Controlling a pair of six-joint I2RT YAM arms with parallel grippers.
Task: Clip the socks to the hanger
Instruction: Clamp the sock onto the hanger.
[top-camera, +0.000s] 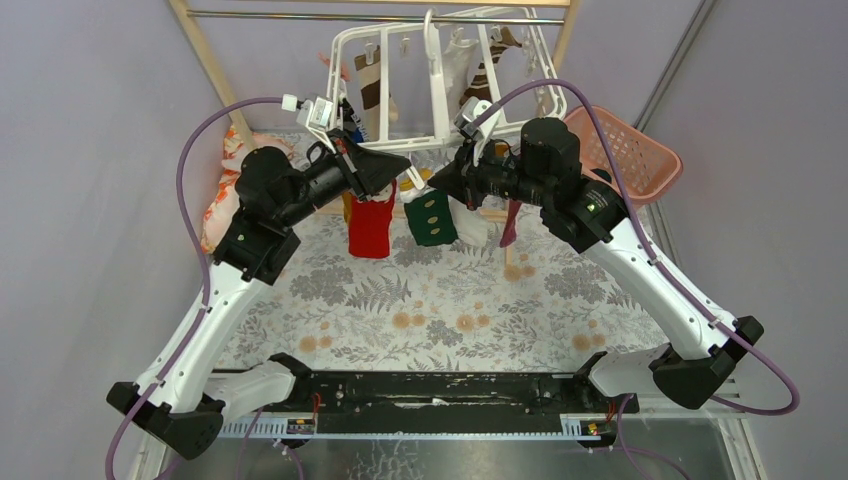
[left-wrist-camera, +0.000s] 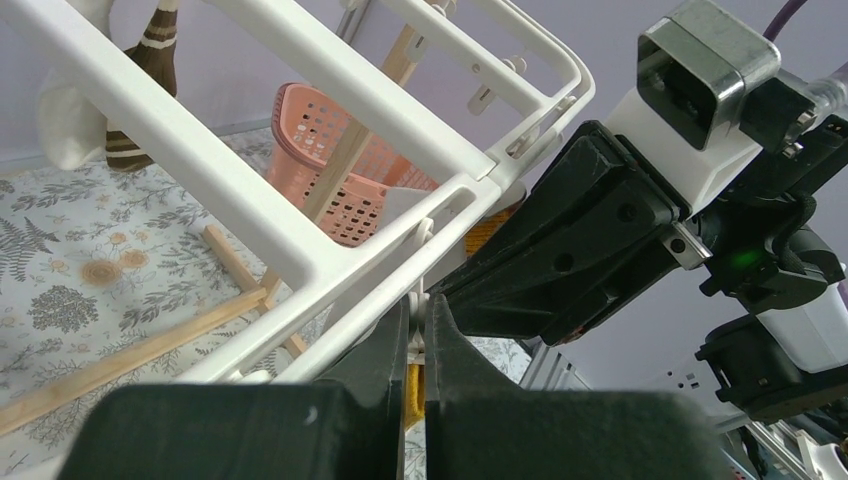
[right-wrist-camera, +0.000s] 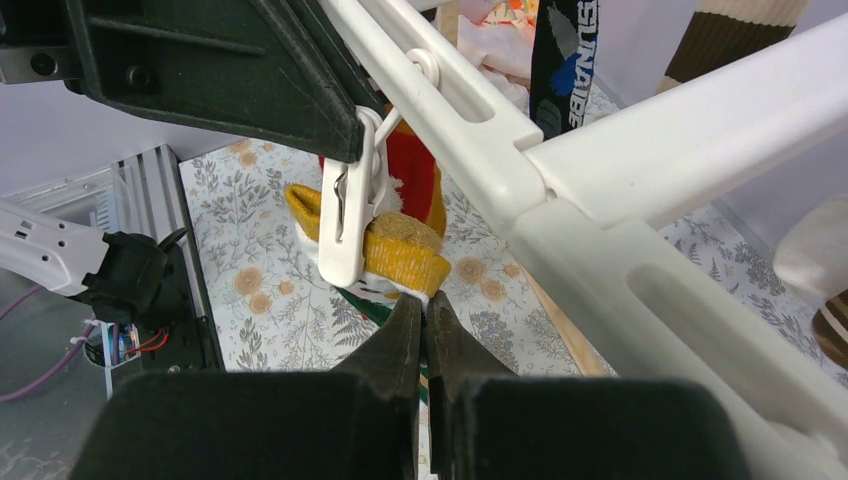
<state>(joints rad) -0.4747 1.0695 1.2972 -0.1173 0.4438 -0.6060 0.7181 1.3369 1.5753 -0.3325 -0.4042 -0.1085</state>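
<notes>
Left gripper (left-wrist-camera: 418, 305) pinches the clip (right-wrist-camera: 350, 215); right gripper (right-wrist-camera: 425, 312), nearly closed, nips the soft, light mustard-cuffed sock (right-wrist-camera: 405, 258) just ahead, probably best held by the cuff.

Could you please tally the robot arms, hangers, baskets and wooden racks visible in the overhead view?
Robot arms: 2 (left arm, right arm)
White hanger: 1
Pink basket: 1
Wooden rack: 1
Total: 5
</notes>
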